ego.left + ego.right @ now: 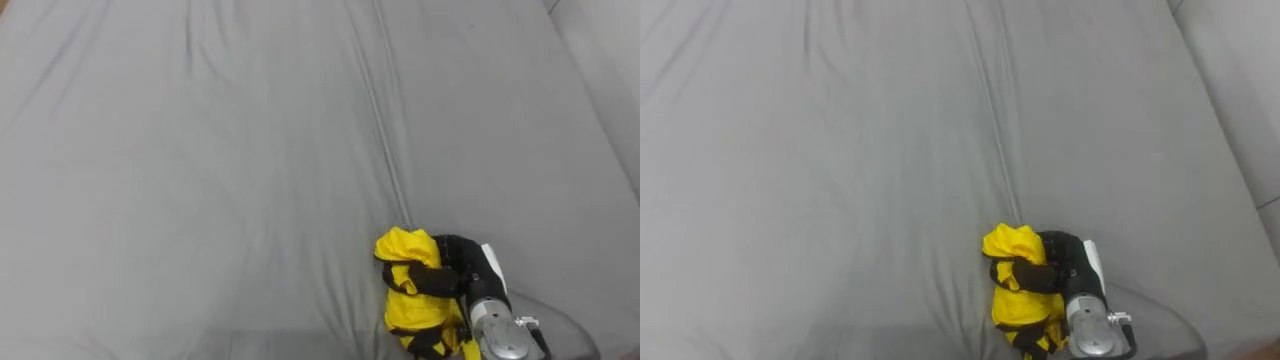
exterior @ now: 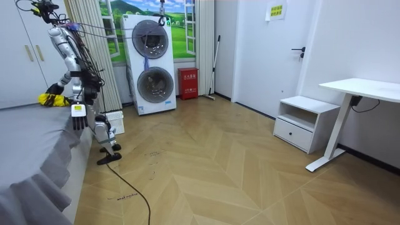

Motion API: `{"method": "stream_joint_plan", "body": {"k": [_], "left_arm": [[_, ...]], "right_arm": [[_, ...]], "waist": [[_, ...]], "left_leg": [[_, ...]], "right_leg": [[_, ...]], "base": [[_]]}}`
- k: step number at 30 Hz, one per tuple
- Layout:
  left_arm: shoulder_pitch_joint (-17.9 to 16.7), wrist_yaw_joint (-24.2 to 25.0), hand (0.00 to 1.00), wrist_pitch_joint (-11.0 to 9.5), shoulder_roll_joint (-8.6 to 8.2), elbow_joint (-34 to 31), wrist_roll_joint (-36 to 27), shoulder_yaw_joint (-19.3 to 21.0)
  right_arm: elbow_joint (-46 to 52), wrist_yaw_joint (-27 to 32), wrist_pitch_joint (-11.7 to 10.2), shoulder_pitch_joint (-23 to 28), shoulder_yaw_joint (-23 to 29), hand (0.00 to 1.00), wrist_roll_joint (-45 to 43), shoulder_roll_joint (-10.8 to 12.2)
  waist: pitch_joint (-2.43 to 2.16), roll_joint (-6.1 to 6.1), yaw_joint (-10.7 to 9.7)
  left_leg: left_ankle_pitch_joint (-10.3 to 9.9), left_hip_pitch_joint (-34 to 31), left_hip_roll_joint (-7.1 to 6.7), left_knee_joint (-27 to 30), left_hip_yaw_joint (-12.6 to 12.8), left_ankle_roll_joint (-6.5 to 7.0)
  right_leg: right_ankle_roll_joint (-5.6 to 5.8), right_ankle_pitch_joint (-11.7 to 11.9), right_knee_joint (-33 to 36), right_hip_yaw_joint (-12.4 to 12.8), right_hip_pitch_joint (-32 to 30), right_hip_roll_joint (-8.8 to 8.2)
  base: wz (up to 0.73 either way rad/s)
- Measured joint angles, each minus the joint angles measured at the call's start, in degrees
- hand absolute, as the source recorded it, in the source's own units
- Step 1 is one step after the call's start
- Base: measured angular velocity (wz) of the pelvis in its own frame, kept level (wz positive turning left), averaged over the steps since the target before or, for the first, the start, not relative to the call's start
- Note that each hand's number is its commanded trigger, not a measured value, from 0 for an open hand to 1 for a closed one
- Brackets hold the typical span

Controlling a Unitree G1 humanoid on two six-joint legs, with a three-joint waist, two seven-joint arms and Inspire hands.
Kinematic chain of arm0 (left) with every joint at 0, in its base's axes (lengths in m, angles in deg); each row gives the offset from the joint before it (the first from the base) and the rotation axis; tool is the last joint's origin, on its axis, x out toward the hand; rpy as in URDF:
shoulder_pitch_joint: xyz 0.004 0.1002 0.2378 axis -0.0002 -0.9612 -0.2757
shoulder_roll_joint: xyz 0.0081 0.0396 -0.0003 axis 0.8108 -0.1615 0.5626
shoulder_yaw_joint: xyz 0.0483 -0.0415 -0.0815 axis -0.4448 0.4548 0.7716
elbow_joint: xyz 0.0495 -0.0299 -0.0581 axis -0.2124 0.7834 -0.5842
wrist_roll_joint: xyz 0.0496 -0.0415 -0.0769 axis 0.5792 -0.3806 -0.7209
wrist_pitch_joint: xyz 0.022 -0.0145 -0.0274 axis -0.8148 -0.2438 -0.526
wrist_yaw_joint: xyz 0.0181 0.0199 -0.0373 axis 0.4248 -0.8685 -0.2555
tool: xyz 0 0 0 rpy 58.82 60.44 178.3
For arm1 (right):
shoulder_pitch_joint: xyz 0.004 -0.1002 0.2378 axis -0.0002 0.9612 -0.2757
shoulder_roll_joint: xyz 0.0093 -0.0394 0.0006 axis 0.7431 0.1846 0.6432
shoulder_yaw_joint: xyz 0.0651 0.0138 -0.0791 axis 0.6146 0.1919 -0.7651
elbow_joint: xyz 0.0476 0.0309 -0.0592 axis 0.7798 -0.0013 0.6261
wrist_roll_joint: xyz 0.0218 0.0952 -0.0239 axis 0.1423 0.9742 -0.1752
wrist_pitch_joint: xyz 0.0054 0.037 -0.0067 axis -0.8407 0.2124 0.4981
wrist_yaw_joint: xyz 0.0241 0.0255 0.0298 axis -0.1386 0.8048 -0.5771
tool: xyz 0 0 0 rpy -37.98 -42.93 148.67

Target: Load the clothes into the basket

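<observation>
Task barely begun: right hand [image 1: 458, 268] is clenched around the yellow garment [image 1: 405, 300] on the bed [image 1: 200, 150]; carrying to the basket [image 2: 115, 121] remains.

Robot: standing at the edge of the grey bed [image 2: 25, 144] at the room view's left, leaning toward it. Right hand [image 2: 58, 92]: gripping yellow clothes [image 2: 51, 100] over the bed. Left hand [image 2: 77, 120]: hanging at its side. White basket [image 2: 114, 122]: sitting on the wooden floor [image 2: 212, 169] just behind the robot. Stacked washing machines [image 2: 150, 65]: standing beyond, against the wall
</observation>
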Motion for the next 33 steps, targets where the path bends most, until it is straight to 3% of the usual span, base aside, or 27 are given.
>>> {"method": "stream_joint_plan", "body": {"k": [15,18,21,23,26,31,32,33], "left_arm": [[-0.18,-0.84,0.0,-0.27,-0.08,-0.25,-1.01,-0.94],[-0.35,-0.84,0.0,-0.27,-0.07,-0.53,-0.41,-0.85],[-0.38,-0.82,0.0,-0.23,-0.09,-0.57,-0.36,-0.76],[-0.8,-0.82,0.0,-0.11,-0.07,-1.19,-0.43,-0.76],[-1.52,-0.74,0.0,-0.05,-0.03,-1.98,-0.43,-0.74],[-2.74,0.64,0.0,0.73,0.13,-1.7,0.38,1.39],[-3.01,0.74,0.0,0.82,0.12,-1.7,0.71,1.66],[-3.39,0.79,0.0,1.11,0.09,-1.69,0.93,2.04]], "right_arm": [[1.79,0.4,-0.41,-0.33,-0.03,1.0,0.16,0.48],[3.68,0.56,-0.32,0.69,0.11,1.0,1.24,0.37],[6.25,0.31,-0.02,1.25,0.71,0.91,4.71,0.0],[7.52,0.35,0.39,3.06,0.77,0.77,7.28,-0.02],[9.6,-0.15,1.4,4.51,1.3,0.73,14.34,-0.22],[13.37,-0.34,2.38,8.16,3.64,0.81,21.52,-0.36],[13.37,-0.32,2.48,8.53,3.97,0.95,21.89,-0.35],[13.4,-0.31,2.58,9.54,4.84,0.98,22.46,-0.35]], "waist": [[0.15,-0.3,-0.13],[0.21,-0.53,-0.19],[0.26,-0.73,-0.42],[0.27,-0.86,-0.81],[0.36,-1.05,-2.13],[0.4,-1.4,-3.52],[0.4,-1.39,-3.62],[0.39,-1.3,-3.76]], "left_leg": [[-0.01,1.28,-0.71,-0.2,0.09,0.01],[-0.02,2.21,-0.66,-0.39,1.57,0.02],[-0.02,3.75,-0.66,-1.12,1.57,0.02],[-0.02,5.26,-0.64,-1.35,1.6,0.02],[-0.05,7.24,-0.63,-1.49,1.55,0.03],[-0.33,9.77,-0.72,-1.54,2.37,0.14],[-0.34,10.12,-0.73,-1.62,2.45,0.13],[-0.4,11.11,-0.73,-1.97,3.35,0.16]], "right_leg": [[0.3,-0.18,-1.71,-0.08,2.14,-0.18],[0.53,-0.32,-2.0,0.12,3.06,-0.32],[0.62,-0.37,-2.01,0.85,4.11,-0.22],[0.7,-0.42,-1.99,1.51,5.66,-0.19],[0.74,-0.44,-1.93,3.88,7.49,-0.17],[0.86,-0.39,-1.92,6.41,9.38,-0.13],[0.88,-0.38,-1.95,6.53,9.65,-0.13],[1.14,-0.42,-1.95,7.21,10.26,-0.12]], "base": [[0.02],[-0.05],[-0.05],[0.11],[0.04],[-0.16],[-0.2],[-0.17]]}}
